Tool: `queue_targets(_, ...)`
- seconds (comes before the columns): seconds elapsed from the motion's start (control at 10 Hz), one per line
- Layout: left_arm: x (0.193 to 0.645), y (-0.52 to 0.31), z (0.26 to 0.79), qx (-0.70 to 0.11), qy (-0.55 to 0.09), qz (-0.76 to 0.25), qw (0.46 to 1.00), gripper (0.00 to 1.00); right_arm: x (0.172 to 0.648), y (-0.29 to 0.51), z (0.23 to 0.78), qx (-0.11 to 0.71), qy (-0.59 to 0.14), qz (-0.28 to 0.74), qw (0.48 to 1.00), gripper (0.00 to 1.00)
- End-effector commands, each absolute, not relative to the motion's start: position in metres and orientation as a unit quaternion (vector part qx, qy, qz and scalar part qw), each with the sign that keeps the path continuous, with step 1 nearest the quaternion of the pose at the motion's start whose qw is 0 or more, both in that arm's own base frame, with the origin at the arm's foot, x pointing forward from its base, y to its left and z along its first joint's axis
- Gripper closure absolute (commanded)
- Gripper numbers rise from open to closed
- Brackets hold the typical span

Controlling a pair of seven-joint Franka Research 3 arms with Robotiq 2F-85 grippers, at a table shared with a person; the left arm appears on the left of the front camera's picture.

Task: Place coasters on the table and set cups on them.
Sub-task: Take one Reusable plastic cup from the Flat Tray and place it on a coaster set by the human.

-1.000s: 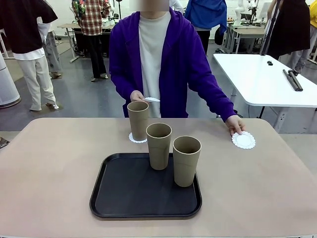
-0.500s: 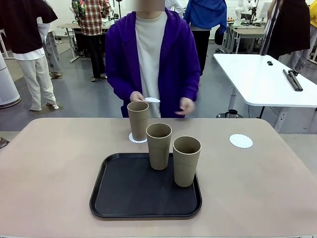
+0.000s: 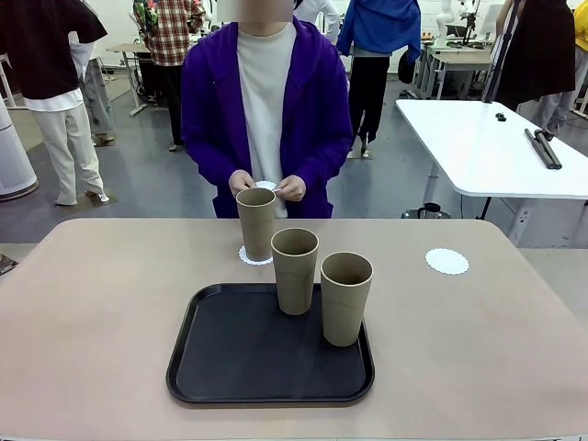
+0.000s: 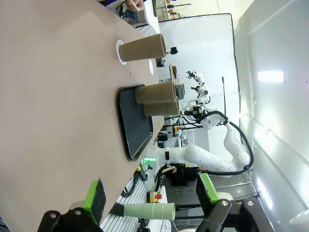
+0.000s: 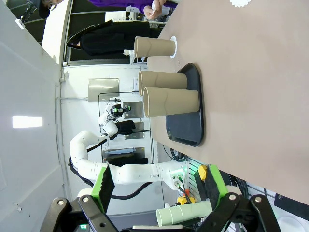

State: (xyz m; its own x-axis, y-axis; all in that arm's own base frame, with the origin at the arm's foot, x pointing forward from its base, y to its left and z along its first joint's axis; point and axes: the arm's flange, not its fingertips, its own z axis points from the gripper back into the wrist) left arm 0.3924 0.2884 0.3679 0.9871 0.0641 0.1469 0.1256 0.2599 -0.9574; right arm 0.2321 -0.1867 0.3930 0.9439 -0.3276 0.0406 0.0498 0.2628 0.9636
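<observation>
The left pincer (image 4: 152,198) and right pincer (image 5: 159,186) both stand wide, empty. On the black tray (image 3: 220,367) the middle cup (image 3: 295,270) and near cup (image 3: 346,298) nearly touch; reaching for one could tip the other. The far cup (image 3: 256,223) sits on a coaster (image 3: 247,257) at the tray's twelve o'clock; a bare coaster (image 3: 447,261) lies on the surface (image 3: 92,303) at two o'clock. The person's hands (image 3: 292,189) hold something white, mostly hidden.

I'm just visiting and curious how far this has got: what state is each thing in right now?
Far cup: upright on doily coaster.
Middle cup: upright on black tray.
Near cup: upright on black tray.
Bare coaster: flat on table, no cup.
Third coaster: held in person's hands.
Left gripper: open, empty.
Right gripper: open, empty.
</observation>
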Motion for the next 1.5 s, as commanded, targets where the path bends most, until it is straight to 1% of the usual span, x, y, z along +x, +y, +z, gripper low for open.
queue_targets(0.0,0.392,0.289,0.37,-0.608,-0.078,-0.017,0.79,0.0,0.242,-0.189,0.413,0.583,-0.11,-0.055,0.803,0.0)
queue_targets(0.1,0.392,0.289,0.37,-0.608,-0.078,-0.017,0.79,0.0,0.254,-0.19,0.437,0.533,-0.101,-0.056,0.838,0.0)
queue_targets(0.2,0.392,0.289,0.37,-0.608,-0.078,-0.017,0.79,0.0,0.268,-0.186,0.462,0.497,-0.093,-0.056,0.861,0.0)
queue_targets(0.3,0.392,0.289,0.37,-0.608,-0.078,-0.017,0.79,0.0,0.284,-0.174,0.485,0.473,-0.074,-0.065,0.875,0.0)
queue_targets(0.4,0.392,0.289,0.37,-0.608,-0.078,-0.017,0.79,0.0,0.296,-0.148,0.503,0.413,-0.06,-0.05,0.907,0.0)
queue_targets(0.5,0.392,0.289,0.37,-0.608,-0.078,-0.017,0.79,0.0,0.301,-0.121,0.515,0.355,-0.063,-0.022,0.933,0.0)
queue_targets(0.7,0.392,0.289,0.37,-0.608,-0.078,-0.017,0.79,0.0,0.312,-0.065,0.53,0.245,-0.071,0.097,0.962,0.0)
queue_targets(0.8,0.392,0.289,0.37,-0.608,-0.078,-0.017,0.79,0.0,0.32,-0.036,0.535,0.196,-0.073,0.142,0.968,0.0)
queue_targets(1.0,0.392,0.289,0.37,-0.608,-0.078,-0.017,0.79,0.0,0.32,0.021,0.527,0.146,-0.086,0.229,0.959,0.0)
queue_targets(1.2,0.392,0.289,0.37,-0.608,-0.078,-0.017,0.79,0.0,0.322,0.056,0.511,0.134,-0.087,0.307,0.938,0.0)
queue_targets(1.4,0.392,0.289,0.37,-0.608,-0.078,-0.017,0.79,0.0,0.329,0.071,0.483,0.117,-0.071,0.343,0.929,0.0)
